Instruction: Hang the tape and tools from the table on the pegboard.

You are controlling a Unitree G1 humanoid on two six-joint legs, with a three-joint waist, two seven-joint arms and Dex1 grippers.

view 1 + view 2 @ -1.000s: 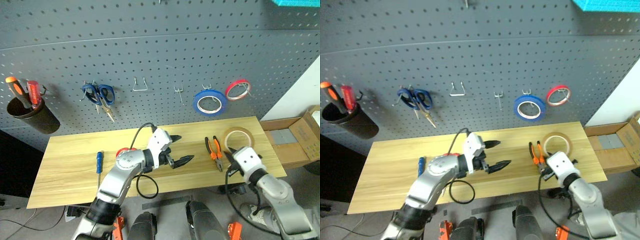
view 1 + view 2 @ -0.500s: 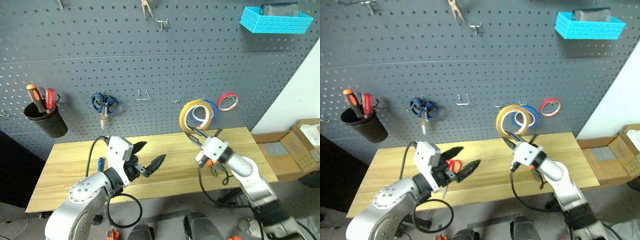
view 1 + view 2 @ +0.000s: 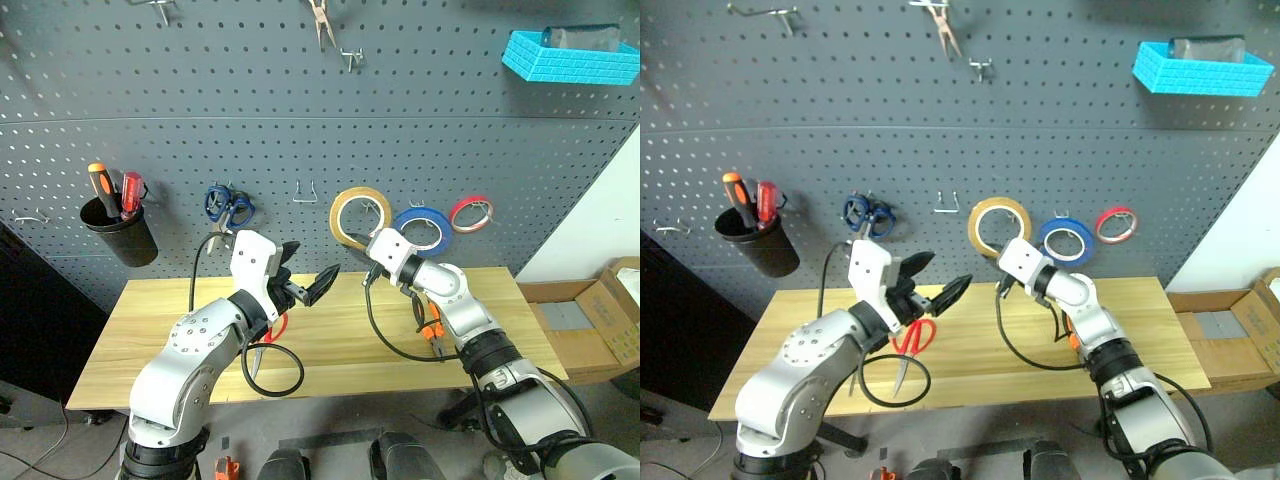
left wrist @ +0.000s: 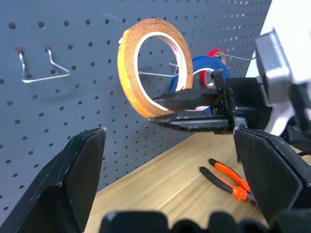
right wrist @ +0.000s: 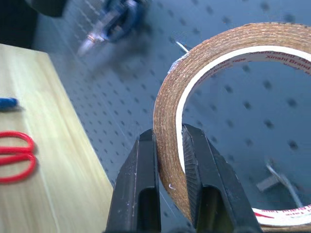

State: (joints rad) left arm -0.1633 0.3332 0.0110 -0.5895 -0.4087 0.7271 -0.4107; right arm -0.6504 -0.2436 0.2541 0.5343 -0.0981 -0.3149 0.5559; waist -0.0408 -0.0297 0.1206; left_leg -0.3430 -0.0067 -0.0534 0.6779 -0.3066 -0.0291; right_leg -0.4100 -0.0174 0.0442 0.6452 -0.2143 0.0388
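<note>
Silver-grey arms, white wrists, black cables, black-fingered left claw [image 3: 305,283].

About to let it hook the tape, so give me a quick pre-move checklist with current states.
1. Right hand gripping the tape by its rim: ok.
2. Tape's hole facing the pegboard: ok.
3. Hook showing through the hole: ok in the left wrist view; whether its tip is inside the ring: cannot tell.
4. Left hand open, holding nothing, clear of the tape: ok.
5. Pliers, red scissors lying on the table, out of the path: ok.
</note>
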